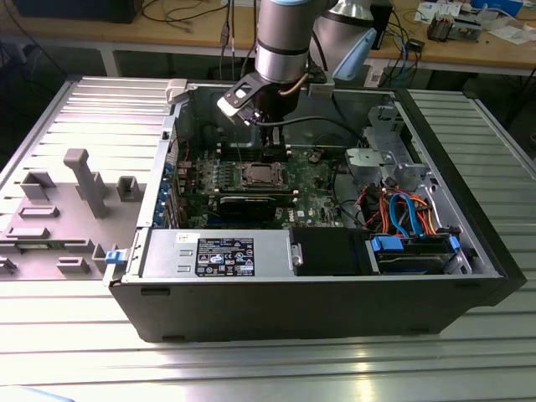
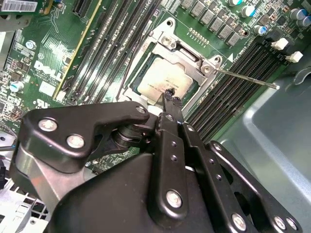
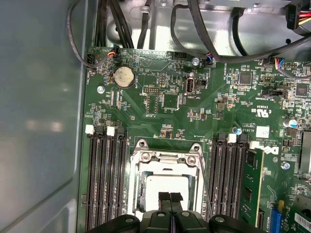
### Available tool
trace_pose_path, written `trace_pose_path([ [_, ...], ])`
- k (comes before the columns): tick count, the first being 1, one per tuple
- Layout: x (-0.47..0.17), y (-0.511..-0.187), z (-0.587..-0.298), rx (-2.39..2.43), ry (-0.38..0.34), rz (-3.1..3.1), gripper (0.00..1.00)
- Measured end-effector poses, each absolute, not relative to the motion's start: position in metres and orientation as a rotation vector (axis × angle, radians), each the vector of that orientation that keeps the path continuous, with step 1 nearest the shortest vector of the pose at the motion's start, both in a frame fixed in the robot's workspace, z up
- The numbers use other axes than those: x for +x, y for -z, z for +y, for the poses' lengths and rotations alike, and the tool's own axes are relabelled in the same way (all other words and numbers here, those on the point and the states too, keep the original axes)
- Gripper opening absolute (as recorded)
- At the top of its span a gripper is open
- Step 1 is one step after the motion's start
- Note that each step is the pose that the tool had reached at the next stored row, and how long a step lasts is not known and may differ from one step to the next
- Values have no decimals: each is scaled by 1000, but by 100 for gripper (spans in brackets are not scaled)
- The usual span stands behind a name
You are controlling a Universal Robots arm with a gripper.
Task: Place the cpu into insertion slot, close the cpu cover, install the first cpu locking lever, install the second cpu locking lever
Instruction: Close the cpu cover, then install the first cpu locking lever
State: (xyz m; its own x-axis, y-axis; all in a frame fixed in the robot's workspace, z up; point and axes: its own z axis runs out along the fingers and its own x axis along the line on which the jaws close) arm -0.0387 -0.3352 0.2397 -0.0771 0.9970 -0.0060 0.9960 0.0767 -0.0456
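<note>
green circuit board (image 3: 165,97) surrounds the chip (image 3: 163,183) just beneath the jaws of the gripper (image 3: 170,198), pressed together; an off-centre push might scratch it.

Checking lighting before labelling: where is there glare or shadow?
Exterior view: glare on the table, case interior dim. First wrist view: pale sheen on its wall, cpu evenly lit. Second wrist view: black pincer covers the foreground.

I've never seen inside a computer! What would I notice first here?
Probably the big silver robot arm reaching down into the open black computer case in the exterior view. In the first wrist view, its black pincer is shut, right over the shiny square cpu on the green circuit board.
</note>
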Motion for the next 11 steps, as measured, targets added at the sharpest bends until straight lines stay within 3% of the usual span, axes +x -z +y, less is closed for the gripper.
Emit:
trace_pose_path([
  [11, -39, -240, -335, -2114, -58, -2287, 11],
])
